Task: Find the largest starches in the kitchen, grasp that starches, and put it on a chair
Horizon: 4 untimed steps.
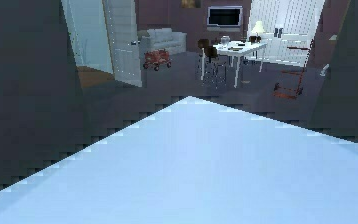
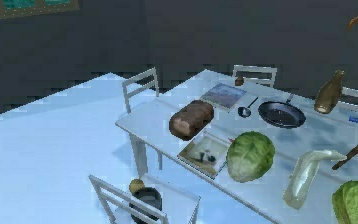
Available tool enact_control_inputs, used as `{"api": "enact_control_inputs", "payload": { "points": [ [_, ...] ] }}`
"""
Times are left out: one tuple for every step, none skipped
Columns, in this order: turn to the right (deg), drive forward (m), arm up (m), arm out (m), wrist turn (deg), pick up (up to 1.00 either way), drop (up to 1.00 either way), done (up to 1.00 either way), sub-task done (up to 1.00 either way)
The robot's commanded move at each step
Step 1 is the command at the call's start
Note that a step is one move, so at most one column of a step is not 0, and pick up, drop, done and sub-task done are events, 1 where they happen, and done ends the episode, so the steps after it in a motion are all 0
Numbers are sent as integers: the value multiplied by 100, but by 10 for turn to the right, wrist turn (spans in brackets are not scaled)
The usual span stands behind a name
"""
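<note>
- Arm side view shows us a brown loaf of bread (image 2: 191, 118). It lies on a white desk (image 2: 157, 122), near the desk's left end in that view.
- We cannot tell how the loaf lies from the tool. We also cannot tell the tool's state or the arm's pose.
- The loaf is long and rounded, with a dark, rough-looking crust.
- Just beside the loaf, toward the near edge, lies a small flat book (image 2: 202, 153) with a picture on its cover.
- A big round green cabbage (image 2: 250, 155) with a leafy skin sits right of the book.
- Farther back we see a round black pan (image 2: 282, 112) and a small dark ladle (image 2: 245, 110). A flat pale mat (image 2: 225, 95) lies there too.
- A pale, smooth, long thing (image 2: 309, 175) lies near the right end. A brown bottle shape (image 2: 329, 92) stands tilted behind it.
- White chairs with thin bars stand around the desk. One (image 2: 142, 85) is at the left, one (image 2: 255, 72) at the far side, and one (image 2: 112, 195) at the near side.
- At the near chair we see a dark bowl (image 2: 147, 207) and a small yellow-brown lump (image 2: 137, 186) touching it.
- Forward view shows us a wide, smooth, pale blue surface (image 1: 187, 160) up close.
- Far off there is a white far desk (image 1: 237, 48) and a pale sofa (image 1: 165, 40). A red wagon (image 1: 157, 58) is there too.
</note>
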Motion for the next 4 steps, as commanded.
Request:
{"api": "enact_control_inputs", "payload": {
  "points": [
    [0, 0, 38, 0, 0, 0, 0, 0, 0],
    [0, 0, 0, 46, 0, 0, 0, 0, 0],
    [0, 0, 0, 0, 450, 0, 0, 0, 0],
    [0, 0, 0, 0, 450, 0, 0, 0, 0]
  ]
}}
